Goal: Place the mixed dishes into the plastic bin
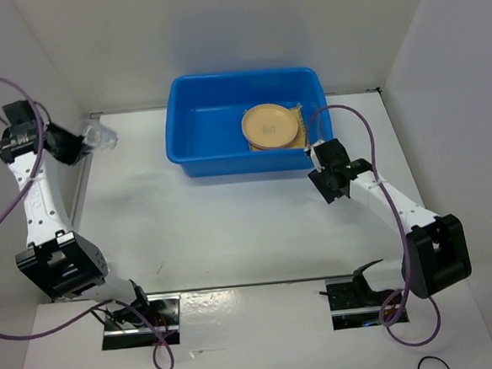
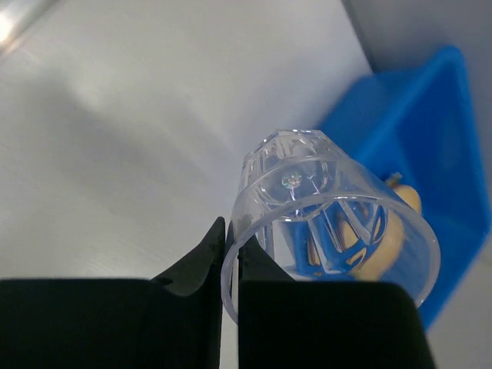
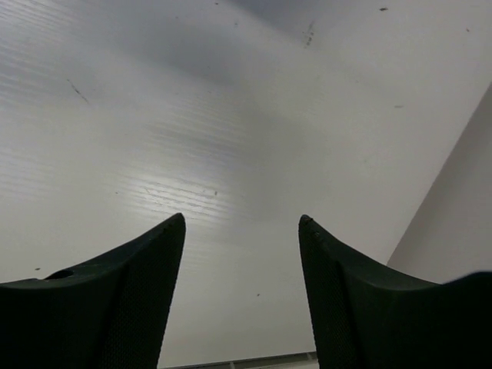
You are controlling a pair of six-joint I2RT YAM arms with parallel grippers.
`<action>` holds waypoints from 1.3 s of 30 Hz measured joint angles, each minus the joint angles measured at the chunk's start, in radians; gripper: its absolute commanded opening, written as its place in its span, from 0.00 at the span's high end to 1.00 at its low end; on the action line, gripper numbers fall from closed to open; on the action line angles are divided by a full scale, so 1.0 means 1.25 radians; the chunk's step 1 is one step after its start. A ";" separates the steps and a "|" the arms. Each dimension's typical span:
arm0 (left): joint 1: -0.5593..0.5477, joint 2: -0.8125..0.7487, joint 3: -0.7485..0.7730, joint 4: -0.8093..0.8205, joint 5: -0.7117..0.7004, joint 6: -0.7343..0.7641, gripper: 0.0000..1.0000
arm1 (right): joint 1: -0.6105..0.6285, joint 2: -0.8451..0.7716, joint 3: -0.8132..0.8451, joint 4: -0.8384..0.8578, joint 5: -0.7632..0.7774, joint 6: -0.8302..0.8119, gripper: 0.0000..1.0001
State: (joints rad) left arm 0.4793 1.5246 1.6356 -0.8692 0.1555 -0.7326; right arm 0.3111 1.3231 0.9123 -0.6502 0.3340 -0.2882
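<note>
The left gripper (image 2: 229,244) is nearly closed, its two black fingers pinching the rim wall of one clear cup (image 2: 323,211). The cup lies tilted on its side ahead of the fingers, base pointing away and mouth towards the wrist, held off the table (image 1: 232,228). Beyond it and to the right of this gripper stands one blue bin (image 1: 210,126).

The right gripper (image 3: 241,221) stands with its jaws spread wide and nothing between them, only bare table below. In the top view it sits just outside the bin's near right corner, close to the wall, though contact cannot be judged.

Inside the bin, in the part nearest the right gripper, lies one round tan plate (image 1: 270,124). It rests on one woven mat (image 1: 304,128), whose edge shows on the gripper's side of the plate. A thin pinkish edge under the plate's near side may be a second plate; the view is too small to be sure.
</note>
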 measured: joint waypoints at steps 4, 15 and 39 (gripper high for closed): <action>-0.153 0.067 0.186 -0.016 0.005 -0.053 1.00 | -0.002 -0.041 -0.034 0.013 0.058 0.010 0.35; -0.493 0.637 1.019 -0.246 -0.151 0.043 1.00 | -0.019 -0.082 -0.066 0.043 0.119 0.027 0.35; -0.608 0.872 0.892 -0.350 -0.270 0.103 0.96 | -0.019 -0.094 -0.067 0.056 0.121 0.033 0.36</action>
State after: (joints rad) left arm -0.2806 2.6148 2.7510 -1.3064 -0.1818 -0.6033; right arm 0.2874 1.2053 0.8291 -0.5808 0.4858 -0.2470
